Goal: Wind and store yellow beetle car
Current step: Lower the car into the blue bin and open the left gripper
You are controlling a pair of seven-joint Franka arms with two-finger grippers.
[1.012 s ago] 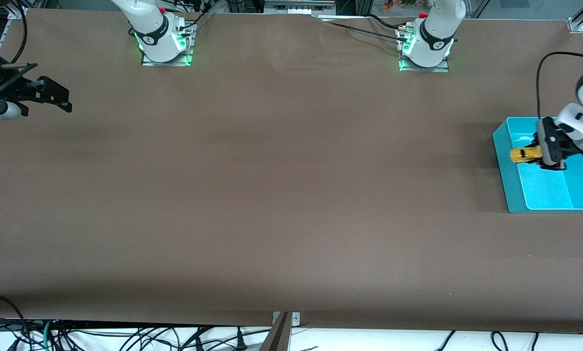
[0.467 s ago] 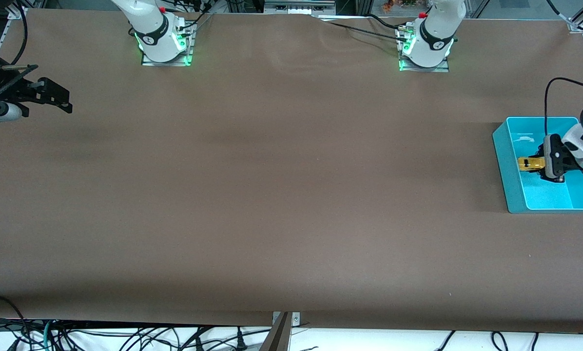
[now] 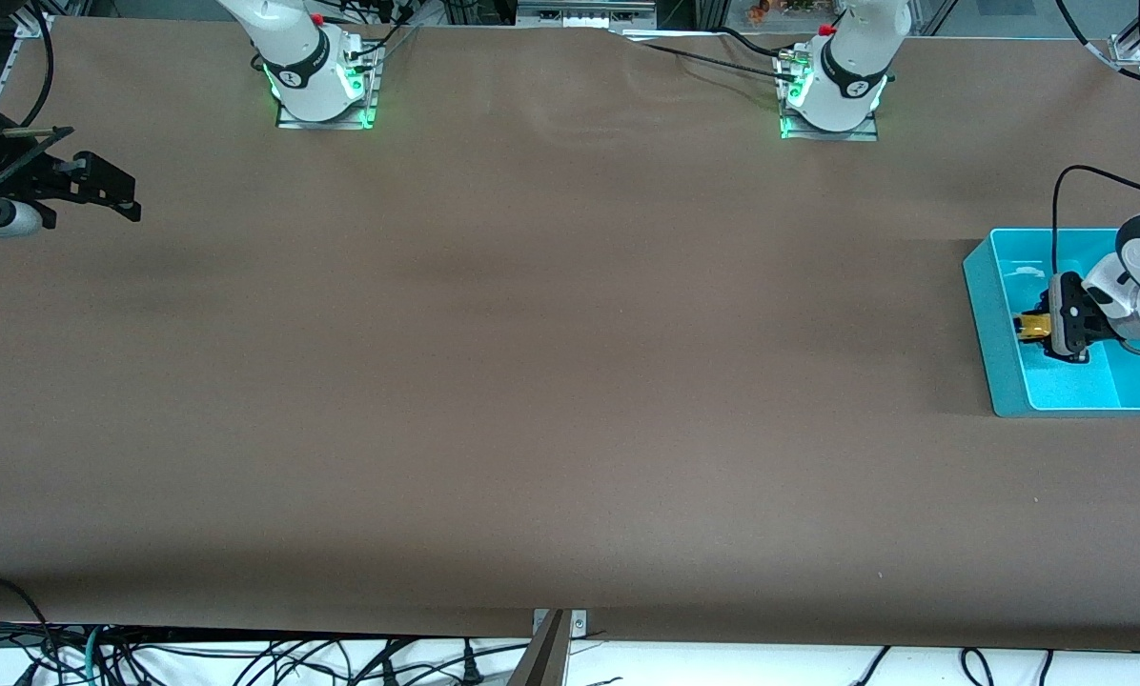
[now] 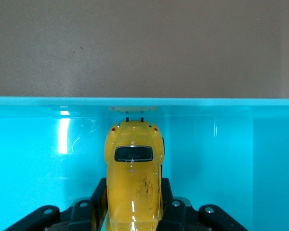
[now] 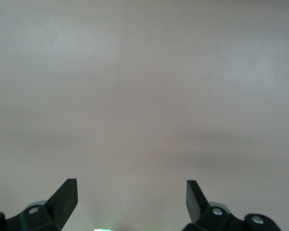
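Observation:
The yellow beetle car (image 3: 1030, 326) is low inside the teal bin (image 3: 986, 333) at the left arm's end of the table. My left gripper (image 3: 1043, 327) is shut on it, one black finger (image 4: 99, 198) pressed to each side of its body. In the left wrist view the yellow beetle car (image 4: 133, 173) points one end at the bin wall (image 4: 216, 139); I cannot tell whether its wheels touch the floor. My right gripper (image 3: 124, 198) waits open over the right arm's end of the table, nothing between its fingers (image 5: 63, 197).
The brown table (image 3: 551, 362) spreads between the two arms. Both arm bases (image 3: 322, 86) (image 3: 829, 95) stand along the edge farthest from the front camera. Cables (image 3: 246, 662) hang below the nearest edge.
My left gripper has sunk into the bin with the car and shifted slightly nearer the front camera. The right arm has not moved.

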